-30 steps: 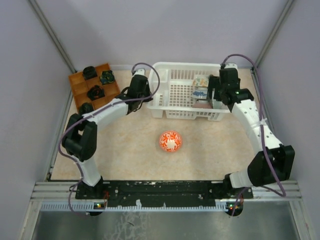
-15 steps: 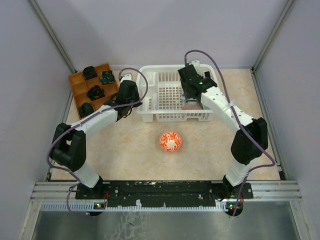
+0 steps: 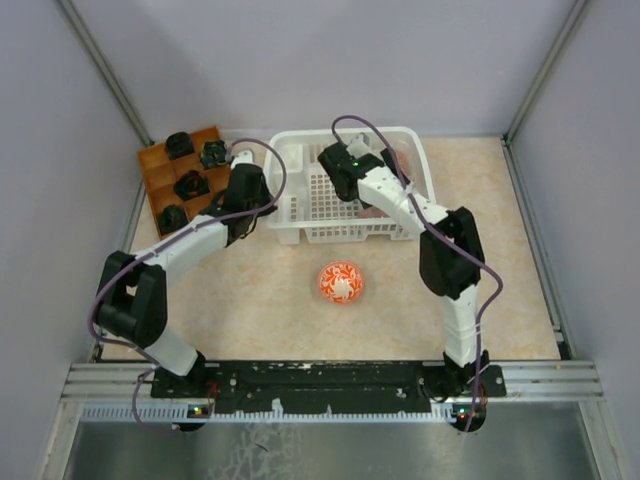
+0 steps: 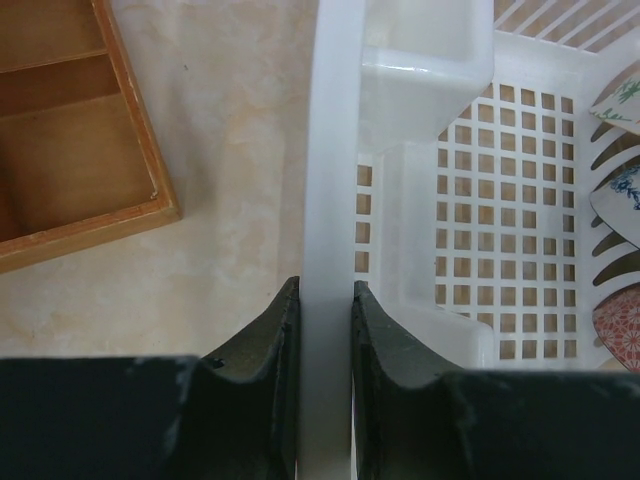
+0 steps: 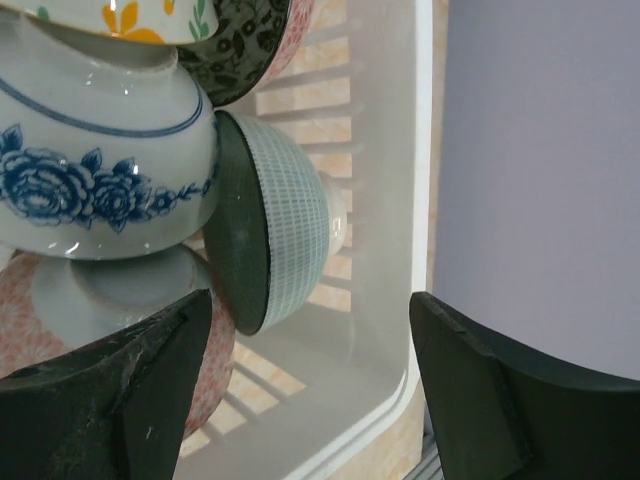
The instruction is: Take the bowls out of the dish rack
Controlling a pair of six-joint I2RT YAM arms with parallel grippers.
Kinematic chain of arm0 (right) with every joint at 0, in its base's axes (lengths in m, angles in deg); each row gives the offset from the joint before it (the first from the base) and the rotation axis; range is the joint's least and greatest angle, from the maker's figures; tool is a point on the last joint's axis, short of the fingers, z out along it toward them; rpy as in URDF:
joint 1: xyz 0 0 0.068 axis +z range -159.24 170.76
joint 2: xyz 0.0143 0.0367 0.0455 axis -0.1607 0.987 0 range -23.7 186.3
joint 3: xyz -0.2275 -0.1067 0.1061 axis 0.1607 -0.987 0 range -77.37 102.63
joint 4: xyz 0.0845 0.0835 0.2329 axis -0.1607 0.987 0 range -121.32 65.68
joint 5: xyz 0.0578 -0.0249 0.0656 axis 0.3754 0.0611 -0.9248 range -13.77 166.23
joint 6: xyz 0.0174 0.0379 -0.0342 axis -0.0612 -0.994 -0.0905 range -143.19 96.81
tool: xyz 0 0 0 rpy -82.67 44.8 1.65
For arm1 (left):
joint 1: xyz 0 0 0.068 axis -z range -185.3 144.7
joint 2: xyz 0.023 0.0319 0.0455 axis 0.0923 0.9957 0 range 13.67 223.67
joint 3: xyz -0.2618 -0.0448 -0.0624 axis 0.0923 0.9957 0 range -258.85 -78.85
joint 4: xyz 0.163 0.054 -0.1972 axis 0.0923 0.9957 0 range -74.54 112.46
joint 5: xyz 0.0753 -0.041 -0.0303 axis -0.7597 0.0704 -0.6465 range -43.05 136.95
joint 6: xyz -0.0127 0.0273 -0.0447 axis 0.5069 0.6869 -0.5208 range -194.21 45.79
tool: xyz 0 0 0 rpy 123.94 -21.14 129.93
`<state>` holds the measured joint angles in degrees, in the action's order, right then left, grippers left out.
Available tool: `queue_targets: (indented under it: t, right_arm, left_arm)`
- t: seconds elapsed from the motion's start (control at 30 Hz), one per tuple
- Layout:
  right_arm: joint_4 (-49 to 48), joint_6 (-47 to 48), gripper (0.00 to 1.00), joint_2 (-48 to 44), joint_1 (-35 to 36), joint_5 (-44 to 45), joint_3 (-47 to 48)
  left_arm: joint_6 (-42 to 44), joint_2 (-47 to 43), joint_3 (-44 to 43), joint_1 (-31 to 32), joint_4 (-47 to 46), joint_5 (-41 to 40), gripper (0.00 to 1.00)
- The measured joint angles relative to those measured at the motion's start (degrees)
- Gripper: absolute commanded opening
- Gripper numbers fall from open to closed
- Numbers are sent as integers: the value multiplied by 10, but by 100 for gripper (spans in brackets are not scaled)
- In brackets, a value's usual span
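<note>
The dish rack (image 3: 335,234) now sits further left on the table than a second ago, and the right arm has swung left with it and folded in over its right half. From here we see two risks. The bowls stand on edge and lean on one another, so closing on the pale green gridded bowl (image 5: 290,230) could nudge the blue-rose bowl (image 5: 100,170) or the pink-patterned bowl (image 5: 60,310) below it and topple the row. A finger could also catch the rack's side wall instead of the bowl. The right gripper (image 5: 310,297) stands wide and holds nothing, with the green bowl ahead between its fingers; we cannot tell whether it touches. The left gripper (image 4: 324,290) is clamped narrow on the rack's left rim, near the orange-brown tray (image 4: 70,150). One orange-red bowl (image 3: 341,282) already rests on the table, in front of the rack.
</note>
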<state>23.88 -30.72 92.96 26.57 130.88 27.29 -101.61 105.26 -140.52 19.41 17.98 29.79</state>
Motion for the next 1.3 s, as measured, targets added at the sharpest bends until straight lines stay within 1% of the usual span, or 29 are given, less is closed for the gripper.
queue_targets:
  t: [0.07, 0.3, 0.4, 0.67, 0.77, 0.87, 0.9, 1.07, 1.1, 1.2, 1.27, 1.3]
  right_arm:
    - [9, 0, 80, 13, -1, 14, 11]
    - [31, 3, 77, 54, 0, 45, 43]
    - [34, 7, 72, 68, -4, 52, 54]
    - [34, 14, 56, 95, -17, 59, 65]
    - [34, 14, 47, 96, -25, 60, 65]
    - [34, 13, 32, 96, -30, 62, 64]
    - [33, 12, 29, 96, -31, 62, 64]
    - [25, 9, 27, 96, -33, 68, 55]
    - [24, 9, 26, 96, -33, 71, 50]
    - [22, 9, 14, 96, -32, 84, 39]
    - [17, 8, 0, 96, -33, 101, 33]
    - [14, 5, 0, 96, -34, 115, 33]
  left_arm:
    - [0, 0, 2, -2, -5, 2, 1]
    - [-1, -5, 18, -9, -28, 17, 9]
    - [-3, -7, 22, -11, -33, 22, 11]
    - [-7, -11, 33, -14, -50, 28, 11]
    - [-9, -12, 36, -14, -54, 29, 11]
    - [-9, -12, 38, -14, -56, 29, 11]
    - [-9, -12, 38, -14, -56, 29, 11]
    - [-11, -12, 38, -16, -56, 34, 11]
    - [-11, -12, 38, -16, -56, 35, 11]
    - [-11, -12, 38, -16, -56, 36, 11]
    - [-11, -12, 38, -17, -56, 36, 11]
    - [-11, -12, 38, -17, -56, 37, 11]
